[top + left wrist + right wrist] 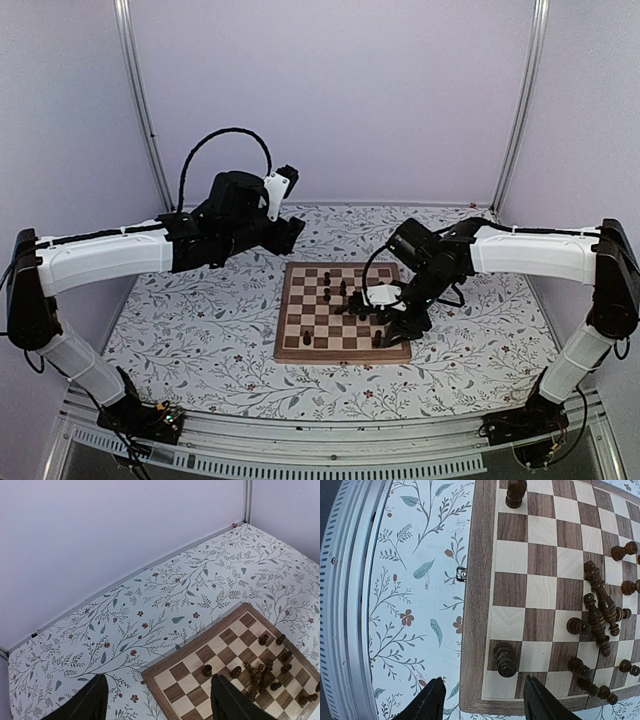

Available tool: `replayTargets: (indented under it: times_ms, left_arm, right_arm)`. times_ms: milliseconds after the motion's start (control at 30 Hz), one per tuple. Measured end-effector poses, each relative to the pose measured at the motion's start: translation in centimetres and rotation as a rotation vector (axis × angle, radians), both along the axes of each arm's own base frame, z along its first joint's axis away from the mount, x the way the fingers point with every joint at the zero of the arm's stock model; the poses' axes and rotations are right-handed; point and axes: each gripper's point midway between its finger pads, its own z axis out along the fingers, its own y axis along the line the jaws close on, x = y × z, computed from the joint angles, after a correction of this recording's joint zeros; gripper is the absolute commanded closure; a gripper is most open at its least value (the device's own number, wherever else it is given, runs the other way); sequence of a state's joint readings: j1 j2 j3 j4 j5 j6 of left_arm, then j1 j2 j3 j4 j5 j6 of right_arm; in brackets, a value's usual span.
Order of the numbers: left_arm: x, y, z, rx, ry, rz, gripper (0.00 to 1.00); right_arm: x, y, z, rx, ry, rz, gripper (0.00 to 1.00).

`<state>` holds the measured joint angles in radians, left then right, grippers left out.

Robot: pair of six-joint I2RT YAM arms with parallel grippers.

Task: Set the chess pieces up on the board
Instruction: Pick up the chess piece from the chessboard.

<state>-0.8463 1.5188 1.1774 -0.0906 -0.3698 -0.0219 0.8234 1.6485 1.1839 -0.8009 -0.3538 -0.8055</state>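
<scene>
Your right gripper [485,680] is gaping over the board's [476,580] corner, arm [530,250] partly hiding chess pieces [597,605]; left gripper [159,680] is gaping too.

Pincer [484,689] gapes over the board [476,580] edge near a chess piece [505,659].

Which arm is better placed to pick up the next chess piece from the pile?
Right. The right gripper, open, hangs over the board near the toppled pieces; the left gripper hovers beyond its far corner.
</scene>
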Motion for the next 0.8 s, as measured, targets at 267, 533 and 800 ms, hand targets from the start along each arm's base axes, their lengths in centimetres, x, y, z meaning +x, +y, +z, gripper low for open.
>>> replayTargets:
  times_ms: [267, 533, 800]
  left_arm:
    - [-0.2, -0.2, 0.0, 0.011, -0.006, -0.006, 0.28]
    - [-0.3, -0.3, 0.0, 0.011, -0.006, -0.011, 0.28]
    - [-0.5, -0.5, 0.0, 0.013, -0.007, -0.016, 0.27]
  right_arm:
    - [0.0, 0.0, 0.0, -0.002, 0.002, 0.0, 0.43]
    - [0.4, 0.1, -0.5, -0.009, -0.004, -0.009, 0.47]
    - [0.9, 0.5, -2.3, -0.039, 0.019, -0.029, 0.6]
